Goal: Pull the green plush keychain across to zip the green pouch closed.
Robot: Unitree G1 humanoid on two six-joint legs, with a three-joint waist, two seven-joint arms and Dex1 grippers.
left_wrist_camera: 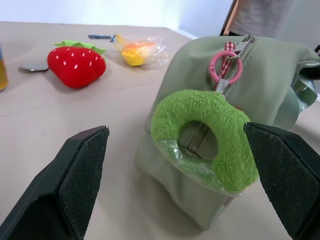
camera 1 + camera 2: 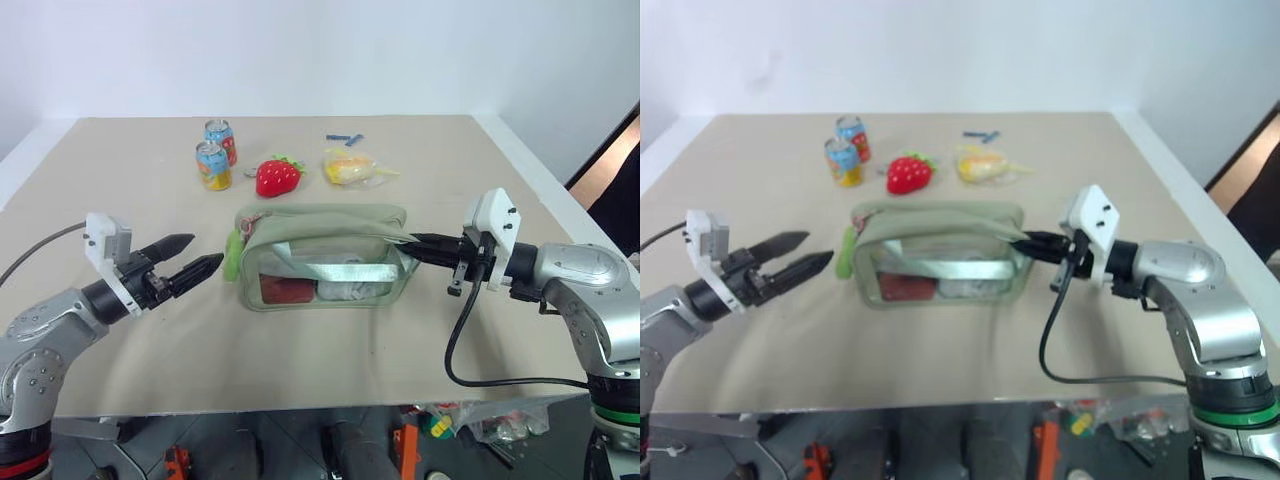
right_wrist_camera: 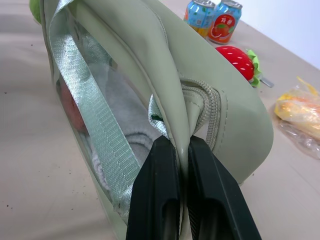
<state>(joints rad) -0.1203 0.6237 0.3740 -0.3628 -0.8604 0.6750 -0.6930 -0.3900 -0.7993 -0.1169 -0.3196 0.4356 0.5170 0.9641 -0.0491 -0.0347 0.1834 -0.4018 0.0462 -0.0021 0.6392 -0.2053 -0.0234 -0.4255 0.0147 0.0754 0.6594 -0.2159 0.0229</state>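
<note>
Right gripper [image 2: 425,243] clamps boxy sage-green fabric pouch [image 2: 320,232] end; left gripper [image 2: 195,256] wide open, empty, near fuzzy lime-green plush ring keychain [image 1: 210,130]; zip pull not yet grasped

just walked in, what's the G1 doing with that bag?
It is working on the green pouch on the table. The right pincer is shut on the pouch's fabric at its right end, holding it. The left pincer is open, level with the green plush keychain hanging at the pouch's left end, not gripping it yet.
</note>
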